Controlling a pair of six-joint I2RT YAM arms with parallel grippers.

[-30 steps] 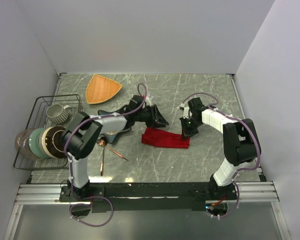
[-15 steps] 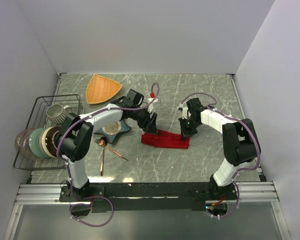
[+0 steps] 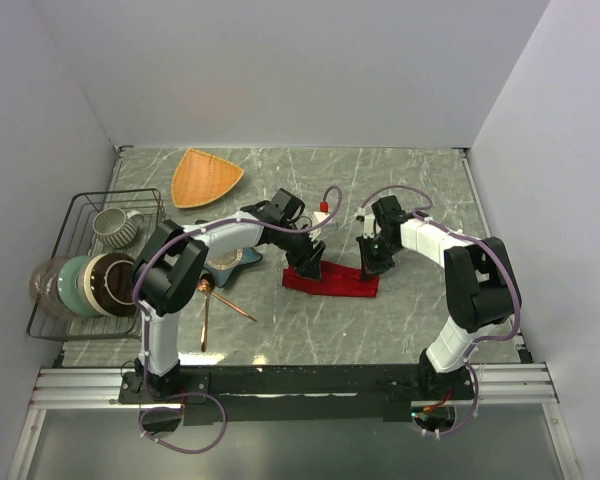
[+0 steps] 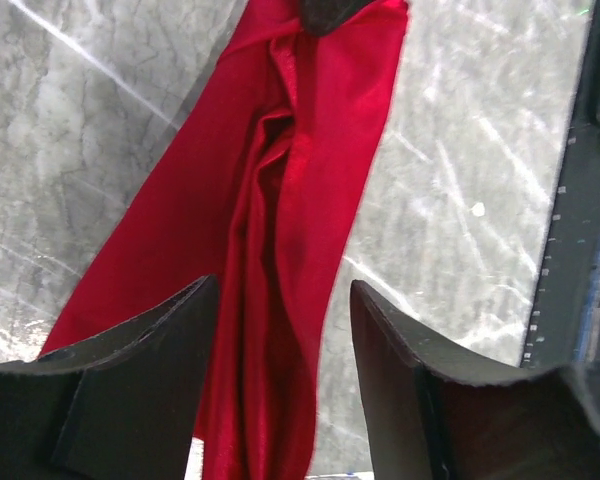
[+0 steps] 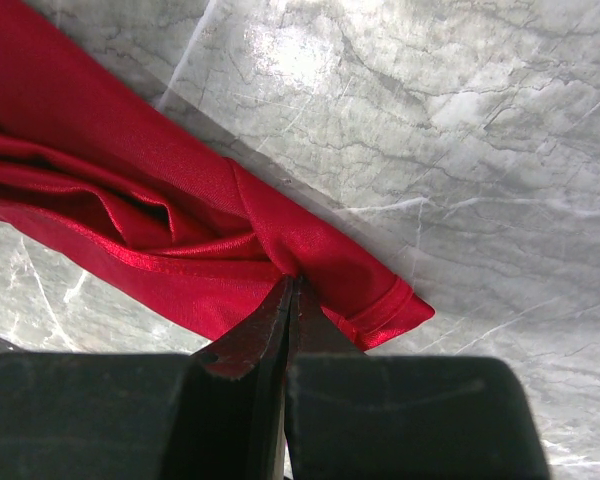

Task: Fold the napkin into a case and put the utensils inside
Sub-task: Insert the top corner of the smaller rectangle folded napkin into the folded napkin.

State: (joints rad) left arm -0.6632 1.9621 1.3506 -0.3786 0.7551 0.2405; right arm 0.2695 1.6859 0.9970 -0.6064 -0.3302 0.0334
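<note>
The red napkin (image 3: 332,279) lies on the marble table as a narrow, creased strip. My left gripper (image 3: 308,264) hovers over its left end, open, and the cloth (image 4: 280,190) runs lengthwise between the two black fingers (image 4: 150,350) without being pinched. At the strip's right end, my right gripper (image 3: 370,263) is shut on a fold of the napkin (image 5: 130,190), its tips (image 5: 280,300) pressed into the hem. The copper utensils (image 3: 220,300) lie loose on the table to the left of the cloth.
A blue star-shaped dish (image 3: 226,262) sits under the left forearm. The orange triangular plate (image 3: 205,177) is at the back left. A wire rack (image 3: 156,197) with a mug and bowls stands along the left edge. Black rails cross the near edge.
My left gripper has opened wider and swung down towards the near side, over the napkin's left end. The right gripper has held still, pinching the right end.
</note>
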